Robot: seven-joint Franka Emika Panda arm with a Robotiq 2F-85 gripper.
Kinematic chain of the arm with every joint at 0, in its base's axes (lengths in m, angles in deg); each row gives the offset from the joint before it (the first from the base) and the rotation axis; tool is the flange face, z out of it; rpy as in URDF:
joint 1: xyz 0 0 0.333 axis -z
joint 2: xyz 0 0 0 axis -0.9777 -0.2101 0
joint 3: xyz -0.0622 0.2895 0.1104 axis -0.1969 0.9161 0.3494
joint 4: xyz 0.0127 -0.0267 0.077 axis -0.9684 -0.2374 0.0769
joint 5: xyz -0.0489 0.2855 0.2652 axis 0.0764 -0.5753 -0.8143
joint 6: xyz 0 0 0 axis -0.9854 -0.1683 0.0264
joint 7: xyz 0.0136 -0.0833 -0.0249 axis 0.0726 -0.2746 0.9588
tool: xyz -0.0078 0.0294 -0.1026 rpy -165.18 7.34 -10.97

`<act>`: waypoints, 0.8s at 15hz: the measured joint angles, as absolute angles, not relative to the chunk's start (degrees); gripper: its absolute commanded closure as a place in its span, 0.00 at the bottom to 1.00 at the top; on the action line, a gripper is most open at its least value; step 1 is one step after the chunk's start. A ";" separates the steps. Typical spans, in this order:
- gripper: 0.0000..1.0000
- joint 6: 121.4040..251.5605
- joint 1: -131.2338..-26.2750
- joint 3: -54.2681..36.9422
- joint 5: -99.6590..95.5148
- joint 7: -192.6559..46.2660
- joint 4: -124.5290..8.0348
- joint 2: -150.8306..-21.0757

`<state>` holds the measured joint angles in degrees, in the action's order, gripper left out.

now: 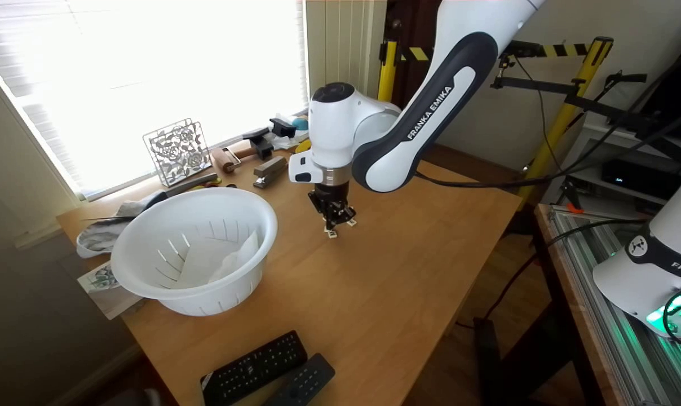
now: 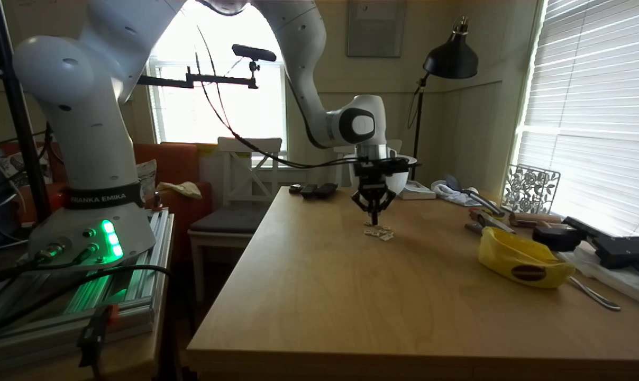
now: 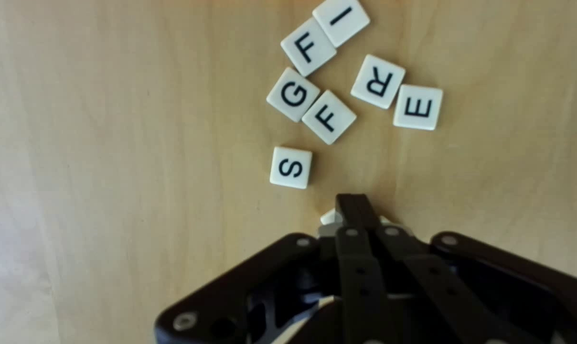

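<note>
Just beside the gripper [image 3: 352, 198], its fingers pinched together, square white tiles [image 3: 329, 117] bear black capitals.

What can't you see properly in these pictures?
Any tiles the gripper covers in the wrist view: how many, which letters.
Tile letters: too small in both exterior views.
Remotes: cut by the bottom edge in an exterior view.
Bowl: partly behind the gripper in an exterior view.
Outside the window: glare hides it in an exterior view.
</note>
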<state>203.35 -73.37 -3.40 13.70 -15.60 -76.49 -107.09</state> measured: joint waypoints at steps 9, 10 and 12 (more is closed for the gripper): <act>1.00 201.97 -73.78 -3.48 14.63 -13.82 -76.51 -106.89; 1.00 201.93 -73.81 -3.50 14.64 -13.82 -76.52 -106.88; 1.00 201.84 -73.87 -3.54 14.64 -13.82 -76.52 -106.87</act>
